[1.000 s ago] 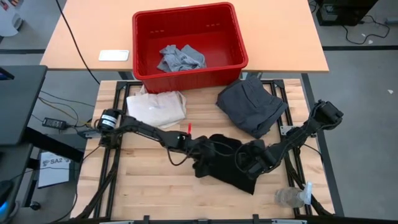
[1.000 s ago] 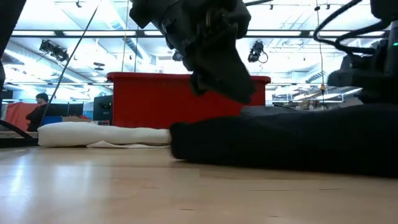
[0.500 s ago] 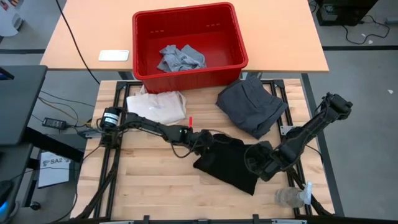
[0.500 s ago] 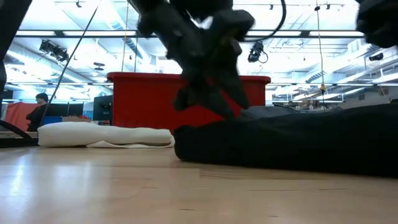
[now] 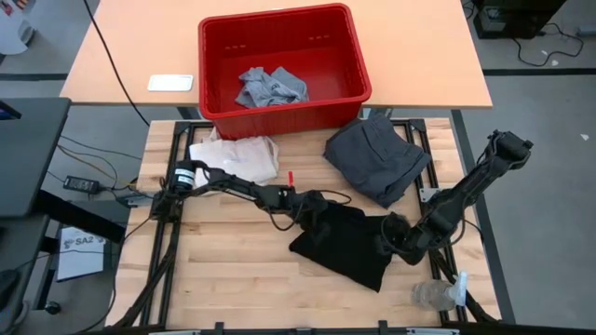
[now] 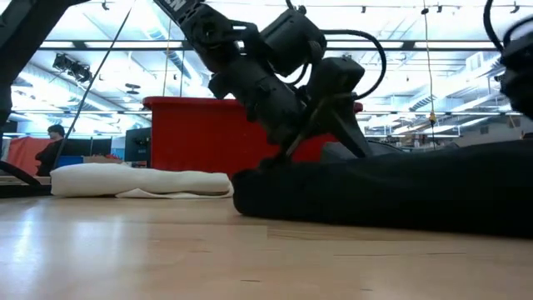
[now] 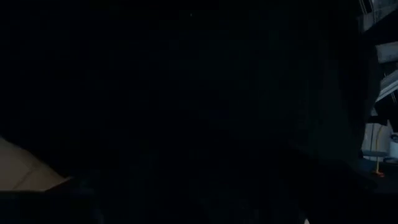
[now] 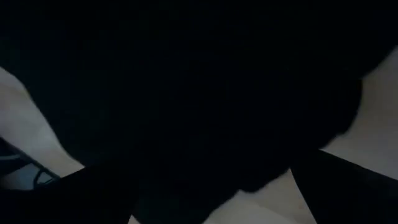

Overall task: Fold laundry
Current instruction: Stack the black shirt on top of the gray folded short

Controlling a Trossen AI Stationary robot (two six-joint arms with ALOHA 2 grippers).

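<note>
Black garment [image 5: 346, 244] lies mid-table; we see the left gripper [image 6: 326, 132] spread-fingered at its upper-left edge, the right gripper [image 5: 389, 237] at its right edge, jaws unclear. Some legible writing.

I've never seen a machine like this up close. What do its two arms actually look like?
Both are slim, dark, jointed arms of near-black links. The left arm has a round silver-and-black motor housing near its base, a small red mark further along, and a thin black cable looping beside it. The right arm ends at a bulky dark shoulder block. In the low view, chunky black housings carry looping black cables.
</note>
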